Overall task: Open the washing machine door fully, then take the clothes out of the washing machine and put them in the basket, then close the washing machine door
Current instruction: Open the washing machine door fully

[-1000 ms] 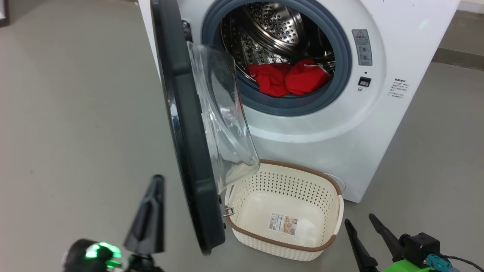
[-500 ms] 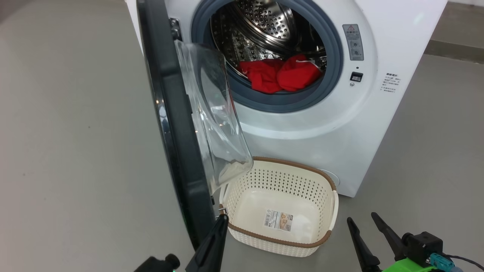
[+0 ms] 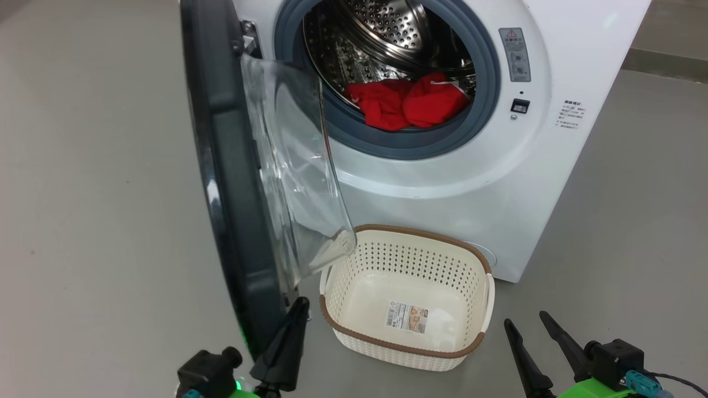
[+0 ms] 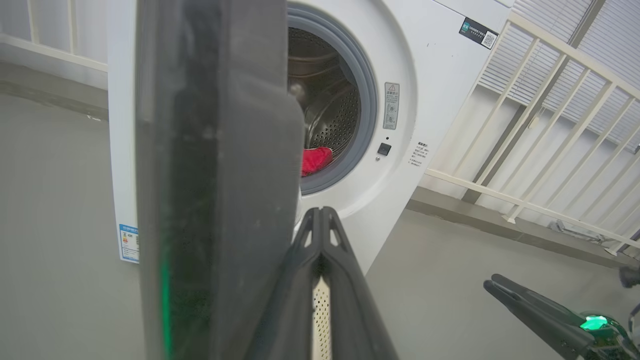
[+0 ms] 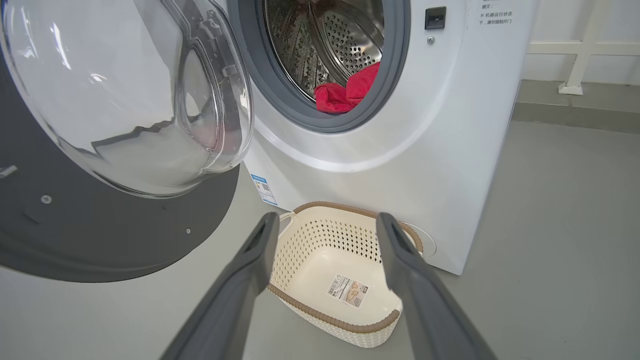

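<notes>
The white washing machine [image 3: 442,188] stands with its door [image 3: 227,182] swung out, black rim edge-on and clear glass bowl [image 3: 293,166] facing right. Red clothes [image 3: 406,102] lie at the drum's front lip. The cream basket [image 3: 420,234] sits empty on the floor below the opening. My left gripper [image 3: 298,309] is shut on nothing, its tip just right of the door's lower edge, on the glass side. In the left wrist view the door [image 4: 215,175] looms close beside my left gripper [image 4: 320,212]. My right gripper [image 5: 327,217] hangs open to the right of the basket [image 5: 320,315].
Bare grey floor lies to the left of the door and to the right of the machine. A low grey kerb [image 3: 664,61] runs behind the machine on the right, with a white railing [image 4: 550,125] above it.
The head camera has shifted. My left gripper has gone from the door's outer left side to its lower edge on the glass side. The door's edge stands a little further from the basket.
</notes>
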Robot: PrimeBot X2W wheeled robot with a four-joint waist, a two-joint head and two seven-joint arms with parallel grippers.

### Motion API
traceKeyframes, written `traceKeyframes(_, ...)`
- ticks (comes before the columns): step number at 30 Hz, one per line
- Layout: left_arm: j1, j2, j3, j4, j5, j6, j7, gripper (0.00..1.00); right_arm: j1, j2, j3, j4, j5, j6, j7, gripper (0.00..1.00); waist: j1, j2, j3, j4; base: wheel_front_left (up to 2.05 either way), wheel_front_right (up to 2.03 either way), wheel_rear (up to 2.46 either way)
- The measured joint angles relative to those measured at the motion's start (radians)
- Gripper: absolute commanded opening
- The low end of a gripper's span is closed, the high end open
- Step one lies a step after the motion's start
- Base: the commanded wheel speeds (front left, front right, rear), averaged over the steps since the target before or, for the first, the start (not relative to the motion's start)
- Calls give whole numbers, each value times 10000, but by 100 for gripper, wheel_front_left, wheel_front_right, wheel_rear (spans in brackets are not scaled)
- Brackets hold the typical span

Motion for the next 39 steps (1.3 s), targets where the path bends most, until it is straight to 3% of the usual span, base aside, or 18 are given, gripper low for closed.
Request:
traceKeyframes(19,239,316,3933,543,1517,-600,2,0,-34,19,249,19,15,2,0,100,-1,0,167,357,0,0,0)
traceKeyframes(39,-2340,1429,7348,2405,2247,-752,-2,0,-799,-316,196,6,-2,2,0,100,-1,0,1236,28,0,0,0)
